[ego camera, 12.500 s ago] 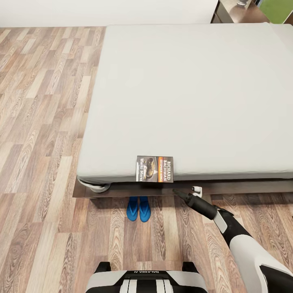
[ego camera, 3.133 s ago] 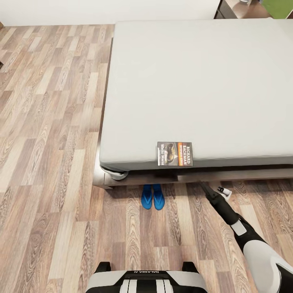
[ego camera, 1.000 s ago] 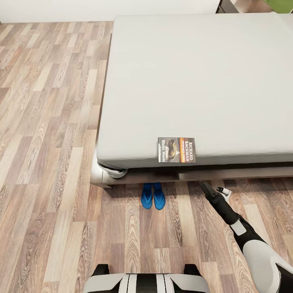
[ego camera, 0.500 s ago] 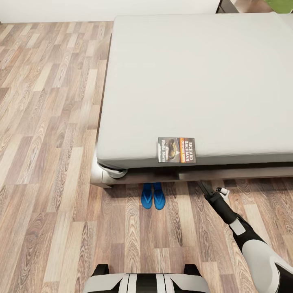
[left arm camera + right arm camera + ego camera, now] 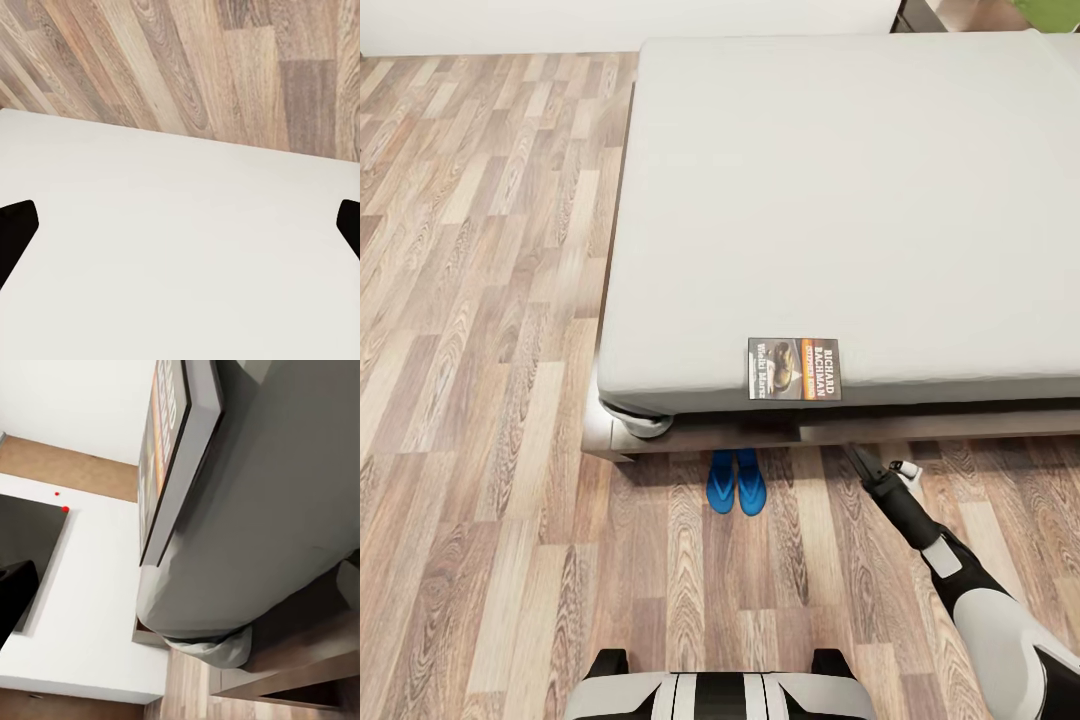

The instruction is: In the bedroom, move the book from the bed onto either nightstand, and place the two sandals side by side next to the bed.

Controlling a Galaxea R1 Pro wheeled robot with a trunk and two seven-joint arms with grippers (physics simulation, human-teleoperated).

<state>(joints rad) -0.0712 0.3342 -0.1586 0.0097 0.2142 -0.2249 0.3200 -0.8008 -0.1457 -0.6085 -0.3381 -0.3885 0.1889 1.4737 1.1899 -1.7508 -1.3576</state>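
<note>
From the head, the book (image 5: 794, 355) lies at the bed's (image 5: 840, 200) near edge, the sandals (image 5: 737, 482) paired on the floor below, the right gripper (image 5: 872, 468) low beside the frame, its spread unclear. The right wrist sees the book (image 5: 176, 457) overhanging the mattress; the left wrist shows its fingertips (image 5: 15, 229) spread wide.

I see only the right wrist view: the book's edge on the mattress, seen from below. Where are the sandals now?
Observer: In the head view, the sandals lie side by side on the floor at the near edge of the bed, a little left of the book.
Operator: How does my right gripper stand to the book?
Observer: The right gripper is below the book and to its right, by the bed frame, not touching the book.
Operator: Is the left one free?
Observer: The left gripper is open, with nothing between its fingers.
</note>
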